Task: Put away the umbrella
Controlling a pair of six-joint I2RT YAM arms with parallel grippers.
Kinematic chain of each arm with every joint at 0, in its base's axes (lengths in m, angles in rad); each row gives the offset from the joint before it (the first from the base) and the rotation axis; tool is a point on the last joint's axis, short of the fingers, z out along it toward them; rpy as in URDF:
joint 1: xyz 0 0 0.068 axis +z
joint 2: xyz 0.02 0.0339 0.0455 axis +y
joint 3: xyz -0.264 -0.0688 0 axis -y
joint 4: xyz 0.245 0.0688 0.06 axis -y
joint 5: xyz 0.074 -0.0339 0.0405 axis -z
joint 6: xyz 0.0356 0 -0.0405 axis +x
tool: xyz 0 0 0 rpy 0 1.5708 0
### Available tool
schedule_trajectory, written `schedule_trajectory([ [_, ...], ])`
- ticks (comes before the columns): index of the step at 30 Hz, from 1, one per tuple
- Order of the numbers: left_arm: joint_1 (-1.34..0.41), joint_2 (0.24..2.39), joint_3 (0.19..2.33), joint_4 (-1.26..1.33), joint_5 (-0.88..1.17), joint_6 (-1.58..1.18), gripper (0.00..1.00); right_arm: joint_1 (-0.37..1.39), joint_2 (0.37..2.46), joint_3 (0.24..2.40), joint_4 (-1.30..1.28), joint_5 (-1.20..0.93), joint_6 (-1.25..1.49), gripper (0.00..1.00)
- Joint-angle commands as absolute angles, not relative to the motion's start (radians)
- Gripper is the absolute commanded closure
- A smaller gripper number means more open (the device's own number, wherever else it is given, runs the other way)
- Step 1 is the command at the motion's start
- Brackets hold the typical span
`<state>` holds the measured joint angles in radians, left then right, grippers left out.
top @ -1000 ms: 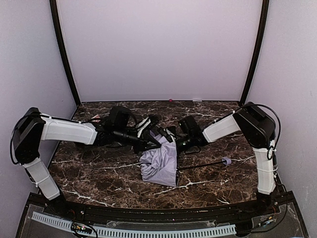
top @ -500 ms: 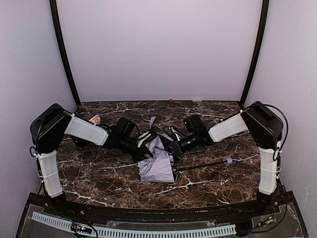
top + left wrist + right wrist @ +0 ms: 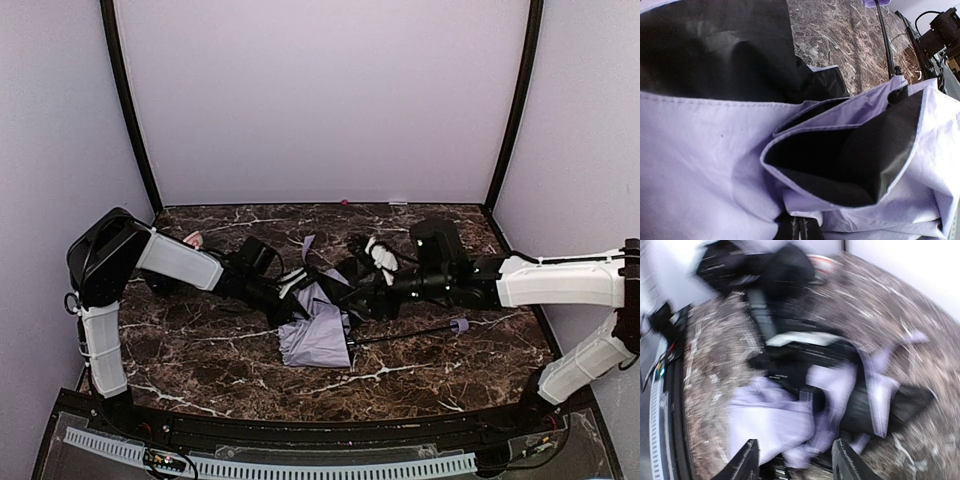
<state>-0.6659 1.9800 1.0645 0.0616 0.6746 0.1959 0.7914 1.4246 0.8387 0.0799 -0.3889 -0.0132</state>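
Left gripper (image 3: 297, 288) clamped on the umbrella (image 3: 318, 338) cloth; right gripper (image 3: 795, 444) parted, cloth just ahead. Bowl (image 3: 192, 240) behind left gripper, contents hidden.

Smeared beyond reading in right wrist view: umbrella (image 3: 771, 424) folds. Cut off at left wrist view's bottom edge: left gripper (image 3: 799, 229). Mostly hidden behind left arm (image 3: 180, 262): bowl (image 3: 192, 240). Too small for detail: handle (image 3: 458, 325).

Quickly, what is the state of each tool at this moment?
Left tool: closed, pinching the canopy of the pale lavender fabric umbrella.
Right tool: open, fingers apart, nothing visibly held; its view is blurred.
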Motion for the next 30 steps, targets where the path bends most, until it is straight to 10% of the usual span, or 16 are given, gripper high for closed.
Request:
schedule_trajectory([
  [1,-0.664,2.019,1.062,-0.056,0.631,0.222,1.00,1.025,1.403,0.785,0.019,-0.082,-0.413,0.34],
  [4,-0.666,2.015,1.068,-0.068,0.631,0.225,1.00,1.151,1.465,0.814,-0.001,0.068,-0.563,0.06],
  [16,-0.672,2.011,1.074,-0.081,0.633,0.245,1.00,1.246,1.732,0.961,0.028,0.328,-0.820,0.03],
  [25,-0.692,2.011,1.078,-0.096,0.657,0.276,1.00,1.204,1.860,1.051,0.032,0.405,-0.771,0.13],
  [30,-0.699,1.997,1.075,-0.080,0.725,0.273,1.00,1.178,1.892,1.100,-0.087,0.298,-0.689,0.48],
])
